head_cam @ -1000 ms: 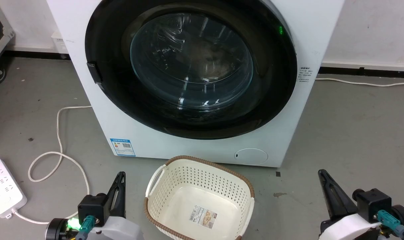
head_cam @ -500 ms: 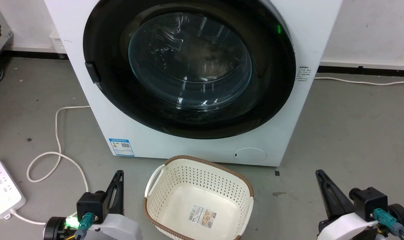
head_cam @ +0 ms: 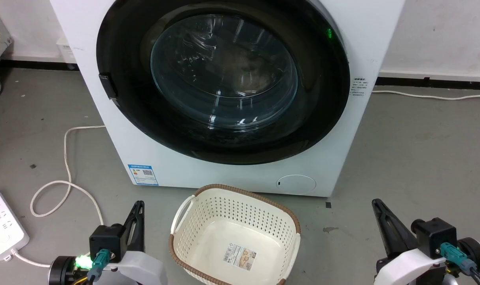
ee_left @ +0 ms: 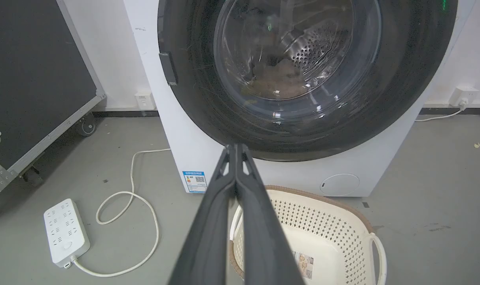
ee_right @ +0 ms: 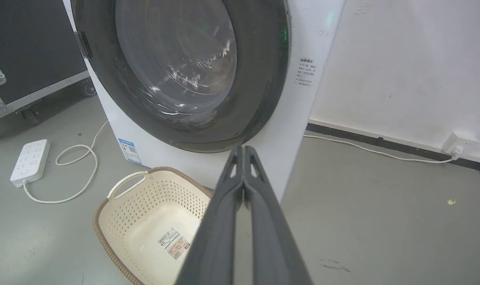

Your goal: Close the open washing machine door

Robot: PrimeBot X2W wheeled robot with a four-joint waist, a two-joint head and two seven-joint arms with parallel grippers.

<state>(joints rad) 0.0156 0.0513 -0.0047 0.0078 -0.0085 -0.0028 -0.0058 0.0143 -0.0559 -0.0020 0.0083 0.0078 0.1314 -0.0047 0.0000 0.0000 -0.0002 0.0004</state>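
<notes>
The white boxy front-loading washing machine (head_cam: 342,130) stands at the far edge of the grey floor (head_cam: 422,158). Its large round black-rimmed glass door (head_cam: 224,75) looks flush against the front, so what remains is probably one firm, square press beside the black latch tab (head_cam: 107,86). A cream perforated plastic basket (head_cam: 243,192) sits just before it. The left gripper (head_cam: 139,206) and right gripper (head_cam: 376,205) hover low, fingers together, holding and touching nothing.

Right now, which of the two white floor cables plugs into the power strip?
The looped cable left of the washing machine; it ends at the power strip. The other cable runs nearly straight along the wall at right.
</notes>
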